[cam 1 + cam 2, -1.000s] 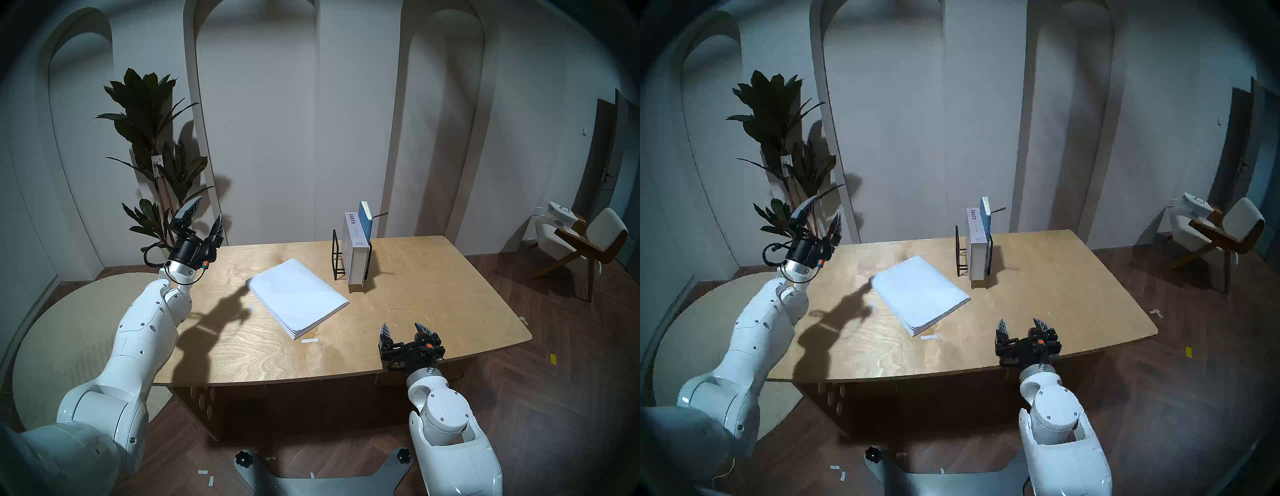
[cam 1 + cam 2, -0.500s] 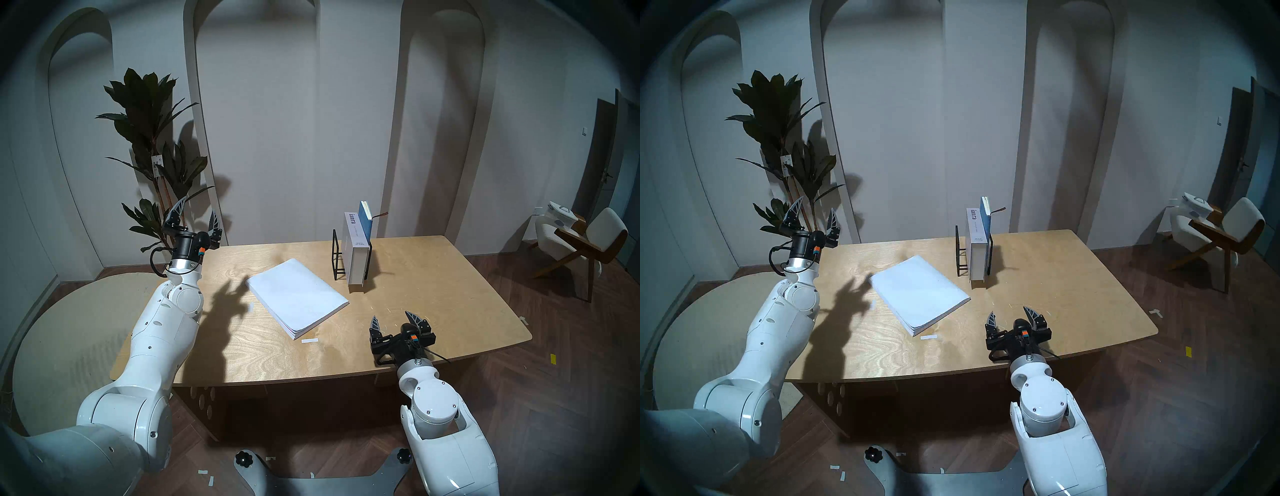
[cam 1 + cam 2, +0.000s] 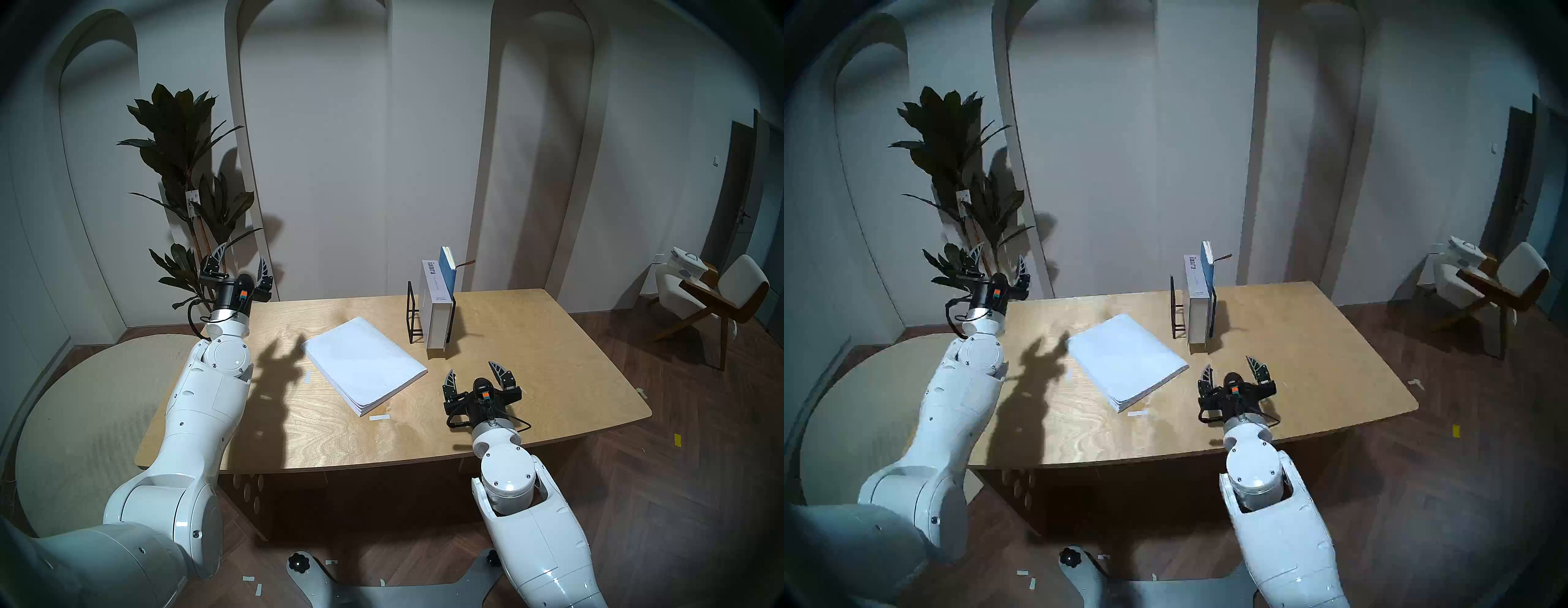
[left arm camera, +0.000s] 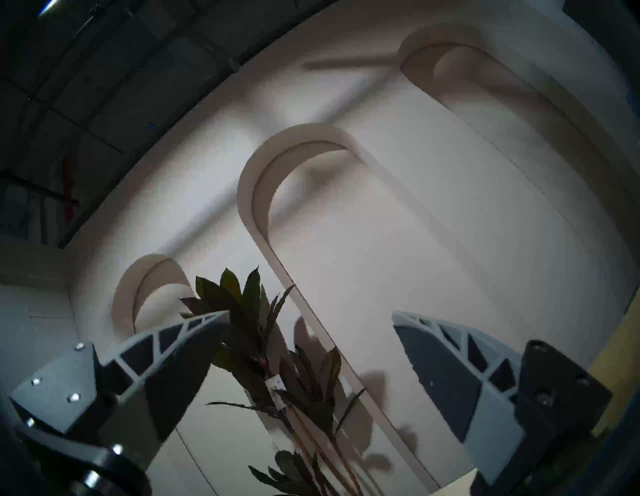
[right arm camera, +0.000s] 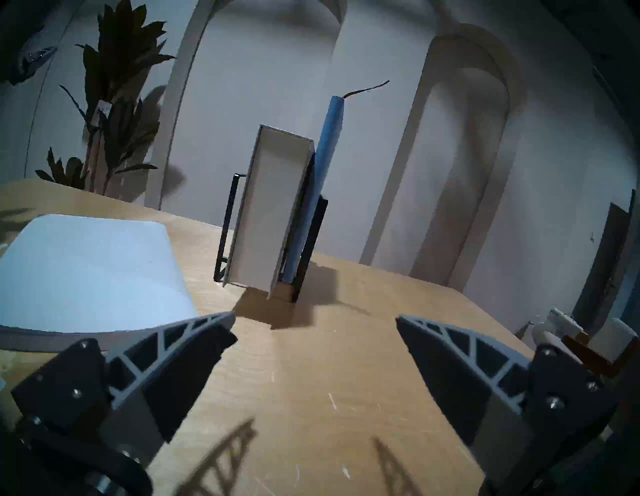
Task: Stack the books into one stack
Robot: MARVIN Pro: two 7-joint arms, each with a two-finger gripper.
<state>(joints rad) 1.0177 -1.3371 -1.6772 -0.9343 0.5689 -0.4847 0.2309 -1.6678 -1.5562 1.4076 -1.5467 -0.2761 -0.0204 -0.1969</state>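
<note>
A large plain white book (image 3: 365,366) (image 3: 1125,361) (image 5: 90,270) lies flat near the middle of the wooden table (image 3: 530,348). A thick white-grey book (image 3: 435,310) (image 3: 1196,305) (image 5: 266,214) stands upright in a black wire rack (image 3: 412,316), a thin blue book (image 3: 447,268) (image 5: 327,145) with a dark ribbon leaning on its right side. My right gripper (image 3: 474,369) (image 3: 1229,364) (image 5: 315,318) hovers open and empty over the table, in front of the rack. My left gripper (image 3: 242,254) (image 4: 310,317) is open and empty, raised above the table's far left corner, pointing at the wall.
A tall potted plant (image 3: 186,178) stands behind my left gripper. Small white paper strips (image 3: 379,417) lie on the table beside the flat book. A chair (image 3: 717,305) stands on the floor at the far right.
My right gripper moved forward and left over the table toward the rack. My left arm swung in toward the table and its wrist turned; the books stayed put.
</note>
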